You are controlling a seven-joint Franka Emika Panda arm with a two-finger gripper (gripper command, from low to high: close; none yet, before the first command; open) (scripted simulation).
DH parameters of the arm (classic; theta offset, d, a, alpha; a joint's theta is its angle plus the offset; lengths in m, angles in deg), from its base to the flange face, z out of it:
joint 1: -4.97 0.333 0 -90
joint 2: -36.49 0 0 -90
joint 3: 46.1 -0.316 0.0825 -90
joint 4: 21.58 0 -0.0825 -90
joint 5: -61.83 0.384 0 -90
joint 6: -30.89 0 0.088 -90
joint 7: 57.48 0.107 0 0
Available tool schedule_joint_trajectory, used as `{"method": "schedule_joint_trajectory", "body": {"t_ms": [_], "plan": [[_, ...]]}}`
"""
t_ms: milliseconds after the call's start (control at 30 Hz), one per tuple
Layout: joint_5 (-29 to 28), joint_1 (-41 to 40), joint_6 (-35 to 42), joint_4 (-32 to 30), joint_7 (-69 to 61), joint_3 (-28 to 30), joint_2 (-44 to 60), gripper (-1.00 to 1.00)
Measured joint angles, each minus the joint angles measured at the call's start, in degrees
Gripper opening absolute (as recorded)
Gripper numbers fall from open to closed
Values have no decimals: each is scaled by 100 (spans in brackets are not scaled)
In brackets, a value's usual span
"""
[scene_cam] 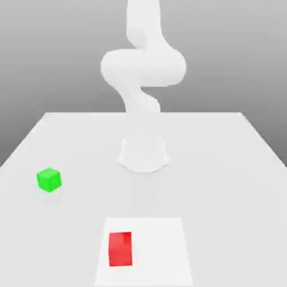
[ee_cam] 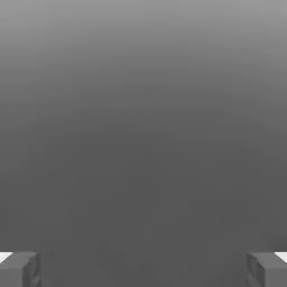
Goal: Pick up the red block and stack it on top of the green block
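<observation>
Red block [scene_cam: 120, 249] lies free on the table [scene_cam: 235, 168], well apart from the green block [scene_cam: 49, 180]. Gripper [ee_cam: 143, 269] fingers spread wide, holding nothing, ready for pickup.

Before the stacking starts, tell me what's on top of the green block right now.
Nothing is on top of the green block: its upper face is bare. The red block sits apart on the table, nearer the camera. The green block's underside, against the table, is hidden.
</observation>
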Motion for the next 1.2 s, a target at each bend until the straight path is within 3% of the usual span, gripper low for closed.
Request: {"method": "schedule_joint_trajectory", "body": {"t_ms": [700, 900, 933, 1200], "plan": [[186, -24, -2114, -1581, -1059, 525, 4395, 0], [419, -181, -3057, -1545, -1297, 337, 5638, 0], [458, -213, -3195, -1521, -1324, 296, 5805, -100], [424, -199, -3100, -1540, -1300, 317, 5691, -100]]}}
